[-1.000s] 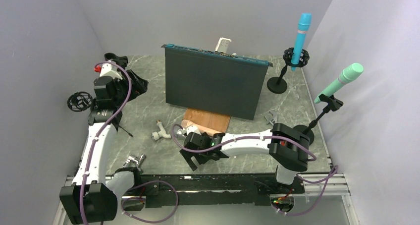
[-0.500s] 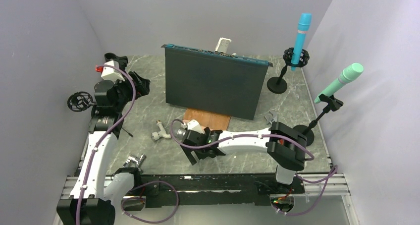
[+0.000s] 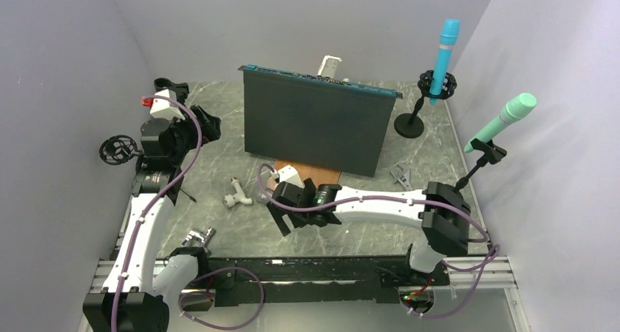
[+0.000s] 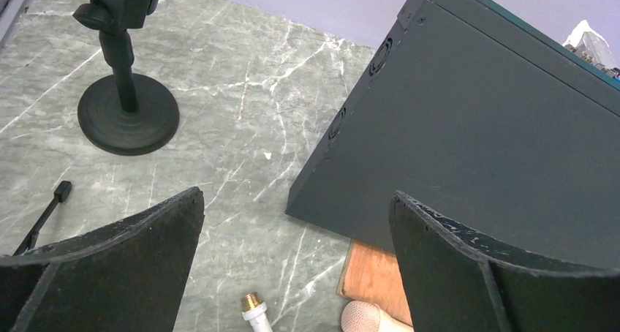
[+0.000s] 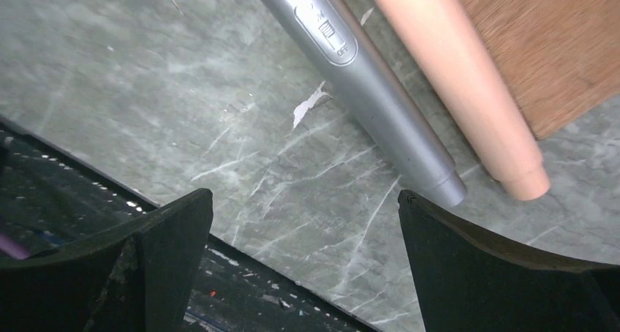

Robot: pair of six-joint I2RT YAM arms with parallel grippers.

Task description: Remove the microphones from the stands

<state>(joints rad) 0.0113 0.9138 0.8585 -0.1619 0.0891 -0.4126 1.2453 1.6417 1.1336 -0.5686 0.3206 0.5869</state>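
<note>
A blue microphone [image 3: 444, 54] stands upright in a black stand [image 3: 411, 121] at the back right. A green microphone [image 3: 504, 120] leans in a clip stand [image 3: 468, 178] at the right edge. Both are far from my grippers. My right gripper [image 3: 281, 221] [image 5: 304, 194] hangs open low over the table near its front edge, holding nothing. Just beyond its fingers lie a silver microphone [image 5: 365, 83] and a peach one [image 5: 460, 83]. My left gripper [image 3: 205, 125] [image 4: 296, 197] is open and empty at the left, facing the dark panel [image 4: 475, 127].
The upright dark panel [image 3: 314, 123] stands mid-table, with a wooden board [image 3: 307, 177] at its foot. An empty black stand [image 4: 128, 112] is at the back left and a round holder [image 3: 117, 151] at the left edge. A white fitting [image 3: 237, 194] lies on the table.
The right arm has reached further away from the front edge, carrying its open gripper toward the board. The left arm has barely shifted.
</note>
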